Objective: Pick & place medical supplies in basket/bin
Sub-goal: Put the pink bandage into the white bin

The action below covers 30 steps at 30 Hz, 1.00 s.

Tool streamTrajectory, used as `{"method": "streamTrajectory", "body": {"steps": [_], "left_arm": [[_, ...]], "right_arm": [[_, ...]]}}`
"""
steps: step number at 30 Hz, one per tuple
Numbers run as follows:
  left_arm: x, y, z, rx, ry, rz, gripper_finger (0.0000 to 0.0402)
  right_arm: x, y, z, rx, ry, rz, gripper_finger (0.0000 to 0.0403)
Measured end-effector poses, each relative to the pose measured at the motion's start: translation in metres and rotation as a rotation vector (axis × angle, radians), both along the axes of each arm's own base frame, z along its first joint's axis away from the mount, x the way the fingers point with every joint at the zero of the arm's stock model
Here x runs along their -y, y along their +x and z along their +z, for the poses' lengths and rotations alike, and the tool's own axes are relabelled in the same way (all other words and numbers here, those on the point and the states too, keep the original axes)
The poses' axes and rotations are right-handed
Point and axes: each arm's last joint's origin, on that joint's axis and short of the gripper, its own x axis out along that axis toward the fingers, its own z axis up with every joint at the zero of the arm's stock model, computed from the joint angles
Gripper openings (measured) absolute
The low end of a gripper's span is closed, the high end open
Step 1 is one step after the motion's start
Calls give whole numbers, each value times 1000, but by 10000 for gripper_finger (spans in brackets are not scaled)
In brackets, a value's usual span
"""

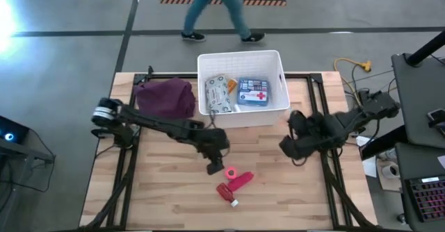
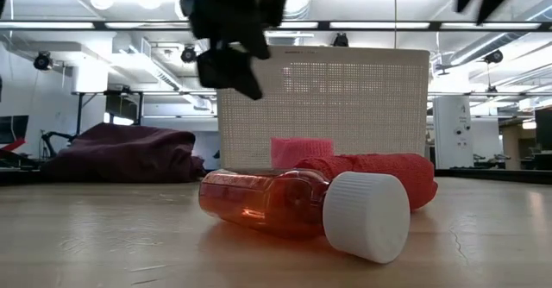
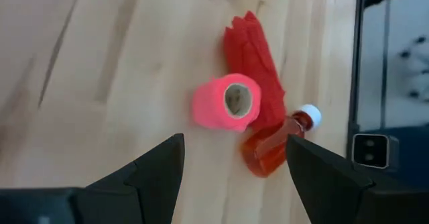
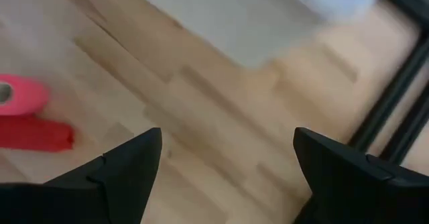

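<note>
The white ribbed basket [image 1: 243, 87] stands at the table's far middle and holds the grey-white patterned packet [image 1: 218, 95] and the blue box with the red-white label [image 1: 252, 92]. The pink tape roll [image 1: 230, 171], a red crinkled wrap [image 1: 241, 180] and a red bottle with a white cap [image 1: 228, 192] lie together at the table's near middle. My left gripper [image 1: 213, 167] is open and hovers just left of the pink roll [image 3: 226, 101]. My right gripper [image 1: 286, 147] is open above bare wood to the right of the basket's near corner. No tiny white bottles show.
A maroon-purple cloth [image 1: 165, 98] lies heaped left of the basket. A person walks on the floor beyond the table's far edge [image 1: 217, 10]. Bare wood spreads along the near edge and between the two grippers.
</note>
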Motion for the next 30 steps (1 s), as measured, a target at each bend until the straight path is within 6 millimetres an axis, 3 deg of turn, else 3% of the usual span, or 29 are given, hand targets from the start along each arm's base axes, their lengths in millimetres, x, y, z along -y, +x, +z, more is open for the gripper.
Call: {"method": "streamTrajectory", "body": {"steps": [8,14,25,30], "left_arm": [[-1,42,6,-72,72,-87,242],[-2,64,-22,-146,78,-79,242],[15,65,-46,-213,110,-59,241],[14,66,-49,-204,161,-15,207]], "right_arm": [[-11,-32,-32,45,42,-178,329],[-17,-33,-44,70,64,-162,329],[-18,-35,-54,34,30,-136,329],[-16,-36,-60,27,2,-138,329]]}}
